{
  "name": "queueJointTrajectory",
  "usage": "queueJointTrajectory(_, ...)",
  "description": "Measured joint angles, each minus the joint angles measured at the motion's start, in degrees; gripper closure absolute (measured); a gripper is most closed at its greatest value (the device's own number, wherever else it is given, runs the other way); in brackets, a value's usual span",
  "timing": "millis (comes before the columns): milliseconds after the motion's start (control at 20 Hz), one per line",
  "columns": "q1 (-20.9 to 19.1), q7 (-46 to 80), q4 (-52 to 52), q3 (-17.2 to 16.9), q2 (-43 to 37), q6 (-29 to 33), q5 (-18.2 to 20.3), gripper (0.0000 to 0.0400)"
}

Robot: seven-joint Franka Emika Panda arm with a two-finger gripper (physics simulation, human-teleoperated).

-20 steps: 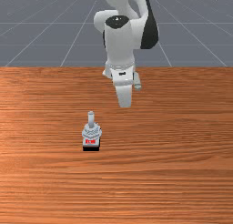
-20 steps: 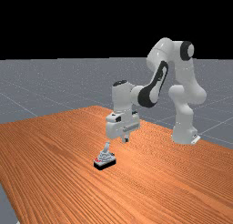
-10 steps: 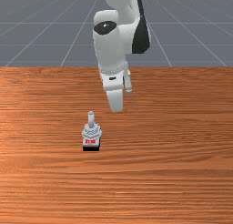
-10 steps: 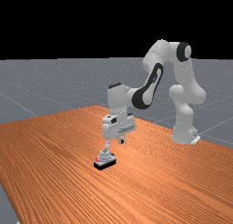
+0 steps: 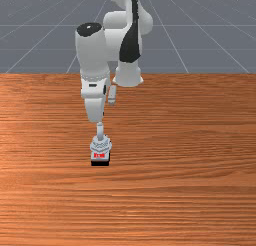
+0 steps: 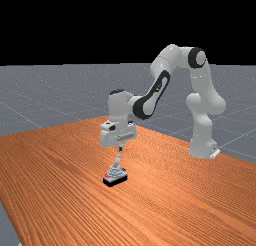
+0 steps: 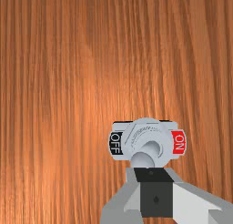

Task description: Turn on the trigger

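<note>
– since the orange-brown wooden table (image 5: pixel 200 190) is the largest item, enter it first. next?
– one franka panda arm (image 6: pixel 172 55), white and grey, bent out over the table toward the far view's left.
– its end piece?
– one two-finger gripper (image 7: pixel 155 175), fingers pressed together, pinching nothing; poised just above the lever, with a slight gap in the far view.
– the task's article?
– one toggle switch (image 5: pixel 101 145), upright on the table, under the gripper. fitted with one grey lever (image 7: pixel 142 160), leaning to the off side; judged not switched on.
– smallest parts?
– labels, two: one red, "on" (image 7: pixel 178 142); one black, "off" (image 7: pixel 115 143).
– faults to be expected?
– four. first, jamming: a straight drop could land the fingertips on the lever's round end and press it down instead of across.
– second?
– wrong side: coming down between lever and red label would leave the push working toward "off".
– third?
– slipping: a sweep set too high might skim over the rounded end, the throw left half done.
– last?
– shifting: a push too low, against the collar, could slide or tip the whole switch.
– remedy?
– descend on the black label's side, then sweep toward the red.
</note>
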Motion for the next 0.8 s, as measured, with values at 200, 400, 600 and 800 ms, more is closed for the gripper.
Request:
queueJointTrajectory(200, -2.36, -4.69, 1.27, 0.77, 0.74, -1.30, 3.36, 0.0400)
queueJointTrajectory(400, -3.10, -7.27, 1.59, 0.42, 1.44, -0.56, 1.95, 0.0400)
queueJointTrajectory(600, -2.61, -4.61, 3.79, -0.09, 5.99, -0.51, 1.78, 0.0400)
queueJointTrajectory(800, -2.66, -4.03, 1.41, 0.08, 6.38, 4.29, 2.89, 0.0400)
